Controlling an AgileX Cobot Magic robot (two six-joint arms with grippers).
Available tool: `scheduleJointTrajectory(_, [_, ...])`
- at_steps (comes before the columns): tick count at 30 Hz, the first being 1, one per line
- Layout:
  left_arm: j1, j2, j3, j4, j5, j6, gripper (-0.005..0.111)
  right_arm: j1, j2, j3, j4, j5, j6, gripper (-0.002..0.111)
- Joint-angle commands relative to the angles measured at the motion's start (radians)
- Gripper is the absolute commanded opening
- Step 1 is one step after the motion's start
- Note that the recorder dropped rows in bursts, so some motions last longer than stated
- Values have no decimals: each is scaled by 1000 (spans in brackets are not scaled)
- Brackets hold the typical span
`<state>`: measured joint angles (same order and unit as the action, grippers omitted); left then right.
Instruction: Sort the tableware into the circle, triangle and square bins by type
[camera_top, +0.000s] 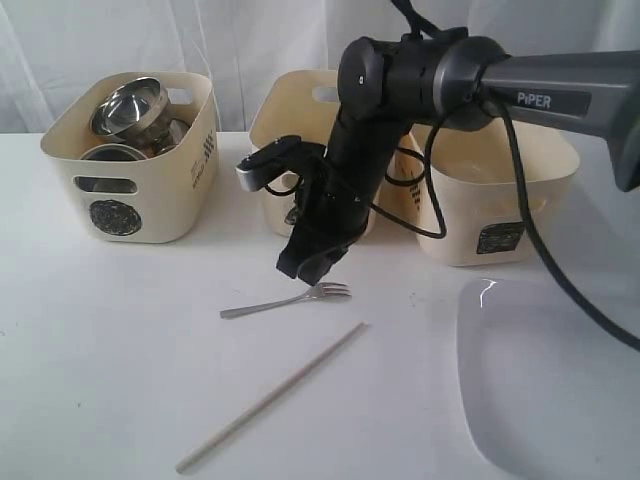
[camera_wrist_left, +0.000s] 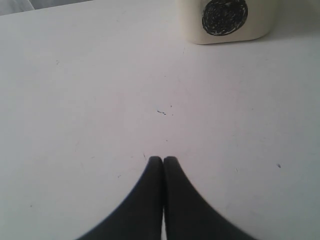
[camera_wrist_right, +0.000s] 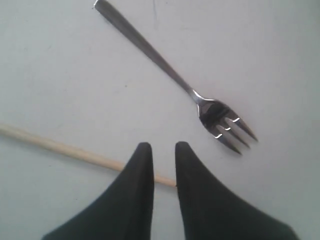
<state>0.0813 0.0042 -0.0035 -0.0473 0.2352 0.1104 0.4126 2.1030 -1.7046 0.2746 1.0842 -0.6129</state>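
A steel fork (camera_top: 290, 298) (camera_wrist_right: 165, 65) lies on the white table, tines to the right in the exterior view. One wooden chopstick (camera_top: 270, 397) (camera_wrist_right: 65, 147) lies slantwise nearer the front. My right gripper (camera_top: 318, 265) (camera_wrist_right: 160, 145) hovers just above the fork, fingers slightly open and holding nothing; the chopstick's end shows below them. My left gripper (camera_wrist_left: 163, 159) is shut and empty over bare table, facing the circle bin (camera_wrist_left: 192, 25) (camera_top: 160, 180), which holds steel bowls (camera_top: 130, 105). The left gripper is out of the exterior view.
Two more cream bins stand at the back: a middle one (camera_top: 290, 110), its mark hidden by the right arm, and a right one (camera_top: 500, 190) with a dark squarish mark. A large white tray (camera_top: 550, 390) lies at the front right.
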Motion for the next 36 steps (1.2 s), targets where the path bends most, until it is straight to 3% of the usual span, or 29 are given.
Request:
scheduleJointTrajectory(1, [-5,-4,3,-11,-3,-1,0,-6,-2,-4,2,-19,-7,16])
scheduleJointTrajectory(8, [-5,-4,3,-11,-3,-1,0,-6,6,-4,22,-97,-53,18])
scheduleJointTrajectory(14, [-5,-4,3,-11,-3,-1,0,-4,61,-4,20,28,-271,57])
scheduleJointTrajectory(16, [-5,-4,3,-11,-3,-1,0,-2,85,-4,0,4,-309,64])
scheduleJointTrajectory(21, [-5,-4,3,-11,-3,-1,0,-2,105,-4,-120,-63,-346,63])
scheduleJointTrajectory(30, [-5,-4,3,-11,-3,-1,0,-2,127,-4,-133,-204,-355,63])
scheduleJointTrajectory(36, [-5,-4,3,-11,-3,-1,0,-2,159,-4,-133,-184,-353,63])
